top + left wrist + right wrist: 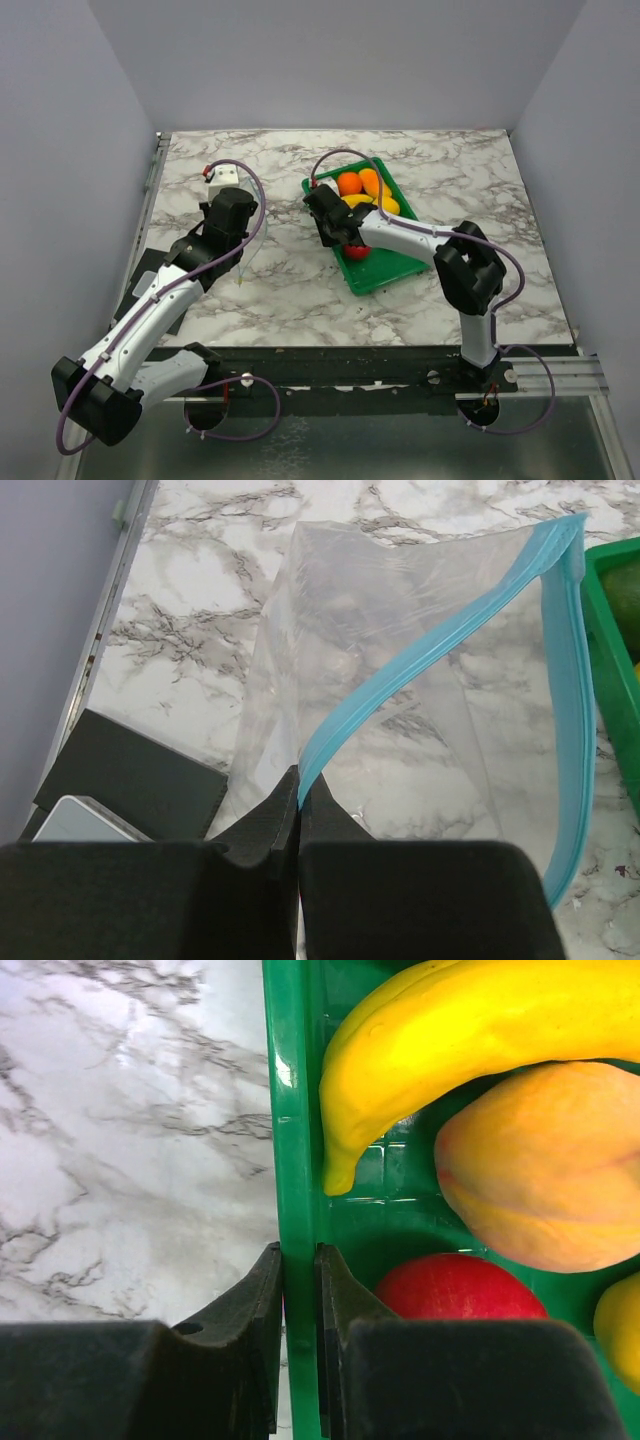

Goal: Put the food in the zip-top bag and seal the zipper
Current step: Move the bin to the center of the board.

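Note:
The clear zip-top bag (400, 670) hangs open in the left wrist view, its light blue zipper (430, 650) curving round the mouth. My left gripper (300, 785) is shut on the zipper strip at the bag's near corner. In the top view the left gripper (240, 262) is left of the green tray (385, 272). My right gripper (298, 1260) is shut on the green tray's left wall (290, 1110). Inside the tray lie a yellow banana (450, 1030), an orange fruit (545, 1165), a red piece (455, 1288) and a lemon (620, 1325).
A small white box (222, 176) sits on the left arm's wrist. A dark flat pad (130, 780) lies near the left arm. The table's left rail (150, 185) runs along the wall.

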Motion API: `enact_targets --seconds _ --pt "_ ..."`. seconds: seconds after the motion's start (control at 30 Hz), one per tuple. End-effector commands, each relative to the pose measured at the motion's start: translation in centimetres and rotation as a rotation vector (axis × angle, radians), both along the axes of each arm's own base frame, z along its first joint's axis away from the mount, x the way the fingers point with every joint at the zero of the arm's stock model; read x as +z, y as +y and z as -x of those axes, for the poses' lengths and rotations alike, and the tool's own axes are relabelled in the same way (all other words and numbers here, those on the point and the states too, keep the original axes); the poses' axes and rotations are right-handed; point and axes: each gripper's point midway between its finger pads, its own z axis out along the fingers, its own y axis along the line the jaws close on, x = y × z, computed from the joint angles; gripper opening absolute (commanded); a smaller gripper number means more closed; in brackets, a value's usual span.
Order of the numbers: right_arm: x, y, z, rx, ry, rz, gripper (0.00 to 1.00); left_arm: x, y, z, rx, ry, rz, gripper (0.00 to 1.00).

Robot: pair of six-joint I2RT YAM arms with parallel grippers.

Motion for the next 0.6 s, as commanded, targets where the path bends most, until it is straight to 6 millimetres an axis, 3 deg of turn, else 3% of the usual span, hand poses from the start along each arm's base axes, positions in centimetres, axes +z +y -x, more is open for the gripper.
enact_targets --seconds 0.0,0.37,0.57 --pt "1.2 -4.1 -0.7 -0.185 -0.043 0.03 0.01 -0.5 -0.5 -0.2 -0.02 0.006 0.017 0.0" --pt "0.7 -6.6 -1.7 -0.241 -0.046 0.034 0.01 -1.6 -1.4 -0.5 -0.054 0.046 0.023 0.0" --pt "2.7 -6.4 -1.7 -0.238 -0.067 -0.013 0.33 -2.1 -1.8 -0.7 -0.066 0.064 0.024 0.0"
